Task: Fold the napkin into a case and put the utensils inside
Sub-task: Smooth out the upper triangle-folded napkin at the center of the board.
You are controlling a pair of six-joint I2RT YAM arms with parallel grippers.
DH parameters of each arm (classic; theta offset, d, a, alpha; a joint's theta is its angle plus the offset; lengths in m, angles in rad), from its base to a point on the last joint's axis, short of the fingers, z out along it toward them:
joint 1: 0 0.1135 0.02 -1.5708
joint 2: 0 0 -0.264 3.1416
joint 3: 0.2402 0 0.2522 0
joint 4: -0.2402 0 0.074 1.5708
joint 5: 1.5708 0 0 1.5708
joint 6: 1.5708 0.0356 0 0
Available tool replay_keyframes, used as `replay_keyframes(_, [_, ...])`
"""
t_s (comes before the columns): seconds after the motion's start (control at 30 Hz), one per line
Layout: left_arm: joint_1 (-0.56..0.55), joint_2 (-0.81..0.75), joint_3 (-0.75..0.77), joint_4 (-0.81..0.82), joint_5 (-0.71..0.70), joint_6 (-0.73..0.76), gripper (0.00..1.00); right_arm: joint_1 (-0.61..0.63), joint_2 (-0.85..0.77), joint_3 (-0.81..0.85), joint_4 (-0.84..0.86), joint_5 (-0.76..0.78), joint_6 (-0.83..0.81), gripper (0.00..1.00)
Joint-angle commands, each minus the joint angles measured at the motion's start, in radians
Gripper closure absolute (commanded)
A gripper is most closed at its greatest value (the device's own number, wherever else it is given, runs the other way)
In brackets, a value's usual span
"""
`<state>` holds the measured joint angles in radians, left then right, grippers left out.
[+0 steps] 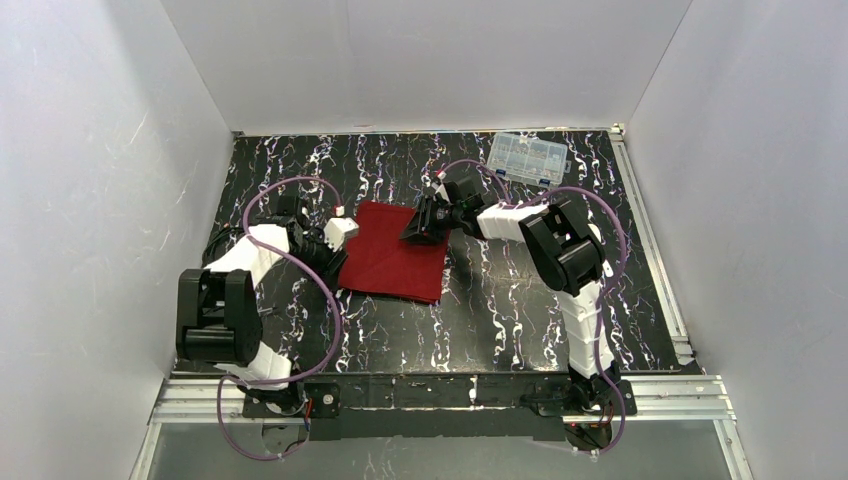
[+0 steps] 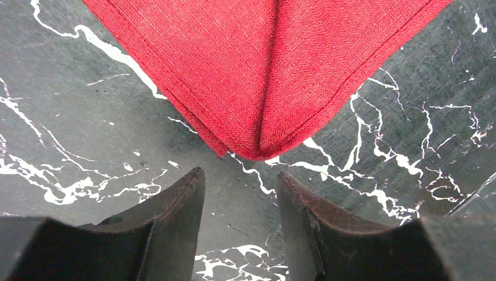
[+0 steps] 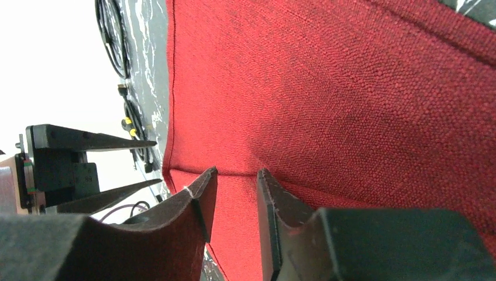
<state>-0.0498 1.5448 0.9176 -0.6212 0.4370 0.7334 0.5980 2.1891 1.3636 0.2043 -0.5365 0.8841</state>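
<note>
The deep red napkin [image 1: 395, 262] lies flat on the dark marbled table [image 1: 520, 320] as a layered, roughly square fold. My left gripper [image 1: 343, 232] is at its lower left corner. In the left wrist view that gripper [image 2: 240, 172] is open, and the napkin's doubled corner [image 2: 260, 117] lies just ahead of the fingertips, not between them. My right gripper [image 1: 420, 226] is low over the napkin's upper right corner. Its jaws [image 3: 237, 171] stand apart over the red cloth [image 3: 351, 105], which shows through the gap unpinched. The utensils are out of view.
A clear plastic compartment box [image 1: 527, 157] sits at the back right of the table. White walls close in three sides, and metal rails [image 1: 650, 250] run along the right and near edges. Purple cables loop over both arms.
</note>
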Motion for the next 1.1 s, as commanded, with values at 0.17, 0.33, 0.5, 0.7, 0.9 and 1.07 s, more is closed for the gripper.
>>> replay_keyframes(0.17, [-0.086, -0.093, -0.064, 0.106, -0.030, 0.077, 0.56, -0.002, -0.039, 0.151, -0.097, 0.020, -0.022, 0.55])
replay_keyframes(0.33, [-0.119, -0.100, -0.100, 0.160, -0.083, 0.104, 0.57, -0.028, 0.006, 0.216, -0.148, 0.044, -0.040, 0.56])
replay_keyframes(0.5, [-0.145, -0.119, -0.143, 0.233, -0.154, 0.137, 0.62, -0.043, 0.025, 0.246, -0.189, 0.064, -0.058, 0.57])
replay_keyframes(0.7, [-0.158, -0.152, -0.166, 0.275, -0.197, 0.146, 0.73, -0.042, 0.010, 0.232, -0.203, 0.093, -0.067, 0.57])
replay_keyframes(0.9, [-0.165, -0.156, -0.165, 0.287, -0.229, 0.144, 0.79, 0.002, 0.090, 0.367, -0.289, 0.131, -0.086, 0.57])
replay_keyframes(1.07, [-0.170, -0.160, -0.170, 0.287, -0.232, 0.147, 0.79, 0.046, 0.175, 0.484, -0.324, 0.160, -0.075, 0.57])
